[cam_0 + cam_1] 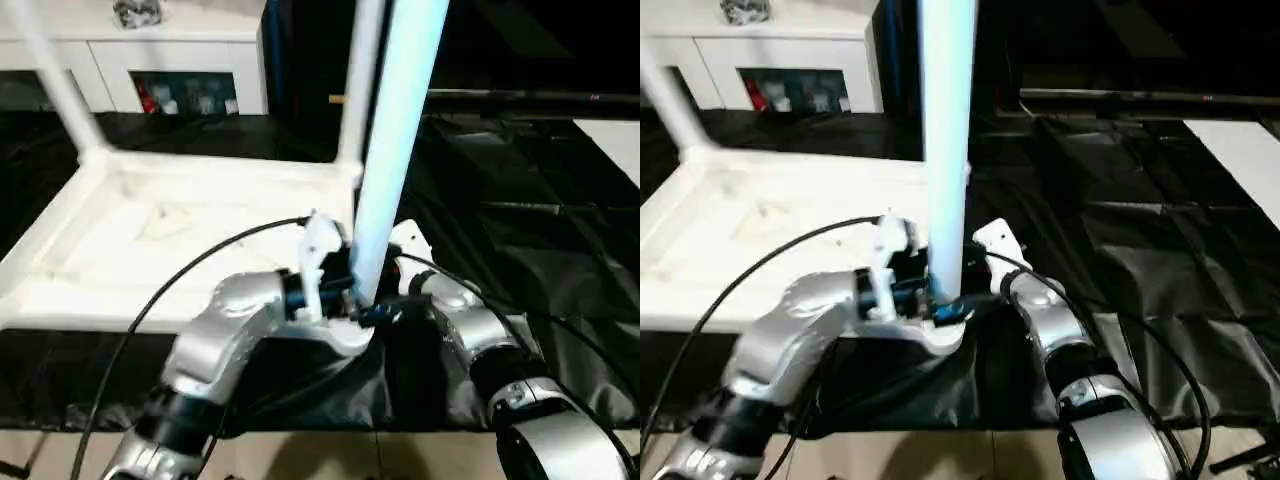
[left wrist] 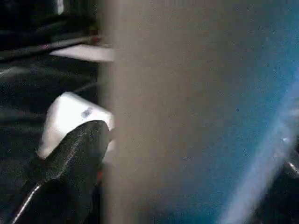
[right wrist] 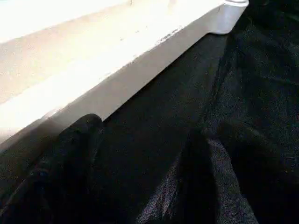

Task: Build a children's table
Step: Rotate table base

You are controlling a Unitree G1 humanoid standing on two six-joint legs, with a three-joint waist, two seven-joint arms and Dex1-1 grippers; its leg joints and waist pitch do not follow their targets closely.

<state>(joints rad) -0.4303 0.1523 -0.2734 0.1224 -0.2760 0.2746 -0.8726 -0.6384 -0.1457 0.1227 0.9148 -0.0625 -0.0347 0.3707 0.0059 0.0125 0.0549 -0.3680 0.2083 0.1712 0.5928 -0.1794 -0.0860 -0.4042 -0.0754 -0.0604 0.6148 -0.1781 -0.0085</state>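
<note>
Both silver forearms (image 1: 230, 330) meet at an upright leg (image 1: 395, 150), left tool (image 1: 345, 290) holding it, right tool wide.

both forearms are rounded silver shells, ringed with black bands at the joints, ending in white plastic wrist brackets. the left forearm (image 1: 215, 335) carries a thin black cable arching over it; the right forearm (image 1: 480, 340) has black cables looping beside it. the left gripper's finger (image 2: 70, 172) is matte black with a textured surface.
</note>
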